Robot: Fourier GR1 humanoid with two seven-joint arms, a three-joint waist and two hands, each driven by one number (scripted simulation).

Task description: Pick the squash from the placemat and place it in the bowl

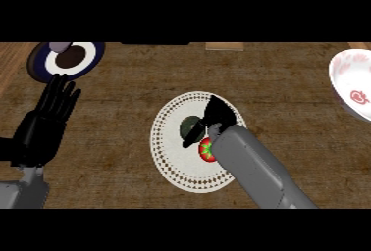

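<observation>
In the head view, the pick is being worked on: the right hand (214,117) is being held low over the white lace placemat (170,166), directly above the dark green squash (191,126), which is lying on the mat's middle. Black fingers are being shown on both sides of the squash, with the thumb pointing down at its near side, but whether they are actually being closed on it cannot be told. Just beside the squash, partly under the grey forearm, a red tomato (206,149) is being left on the same mat.

The left hand (51,112) is being rested at the left edge, fingers straight and up, holding nothing.

By the look of it, the grasp is not yet being finished (no lift is showing). Next, the fingers are to be closed round the squash alone, the tomato being kept out of the grip, and then a carry is being called for to the white, red-patterned bowl (350,78), well apart at the right.

That bowl is being cut off by the frame. A dark blue plate (66,57) is being seen at the upper left.
</observation>
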